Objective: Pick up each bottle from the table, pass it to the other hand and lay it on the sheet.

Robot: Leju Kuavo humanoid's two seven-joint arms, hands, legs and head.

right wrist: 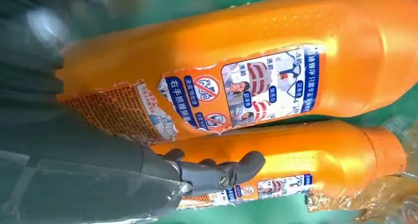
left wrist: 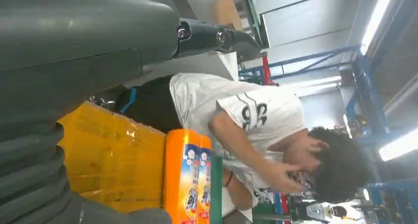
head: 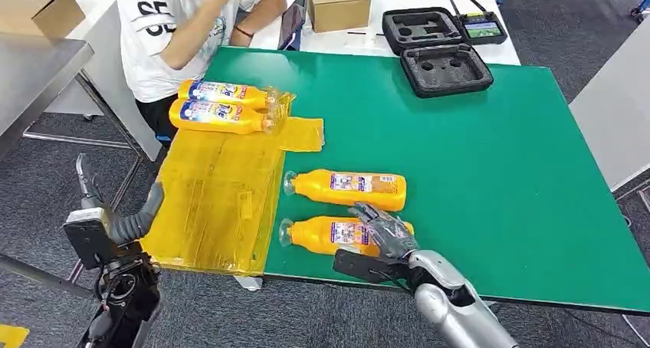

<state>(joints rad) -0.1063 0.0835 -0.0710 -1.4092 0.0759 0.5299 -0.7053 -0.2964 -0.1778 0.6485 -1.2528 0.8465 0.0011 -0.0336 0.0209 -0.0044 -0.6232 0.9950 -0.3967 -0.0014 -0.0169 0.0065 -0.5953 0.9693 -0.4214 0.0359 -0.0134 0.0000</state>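
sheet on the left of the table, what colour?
Translucent yellow. The sheet lies over the green table's left edge; the head view shows it best.

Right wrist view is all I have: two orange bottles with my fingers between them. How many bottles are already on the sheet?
Observer: Two orange bottles lie side by side at the far end of the yellow sheet.
Operator: Where is the left hand?
Observer: The left hand is raised just left of the sheet's near end, fingers apart, holding nothing.
Operator: Is anyone close?
Observer: A person sits at the far left corner of the green table, right beside those laid bottles.
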